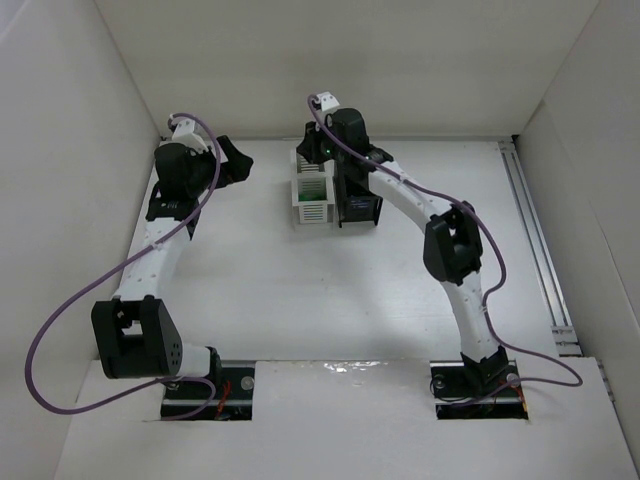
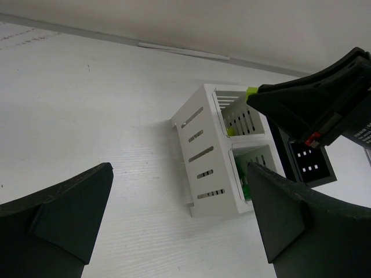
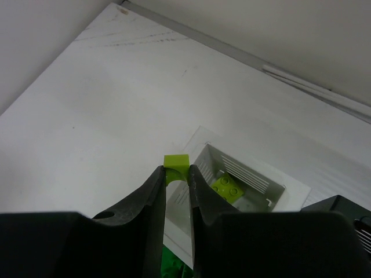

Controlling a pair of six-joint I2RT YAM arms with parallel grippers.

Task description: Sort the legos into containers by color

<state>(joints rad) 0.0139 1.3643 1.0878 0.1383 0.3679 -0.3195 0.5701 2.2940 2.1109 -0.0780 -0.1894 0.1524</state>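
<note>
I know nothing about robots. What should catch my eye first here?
Most striking is the small lime-green plastic brick pinched in the right gripper, right at the rim of a white slatted bin that already holds another lime-green brick. That bin belongs to a block of white and black bins at the far middle of the white table, and the left gripper hangs open to its left.

A robotics lab cell: white panel walls [image 1: 60, 150] enclose a white table [image 1: 300, 290] edged by a metal rail [image 1: 537, 245].
</note>
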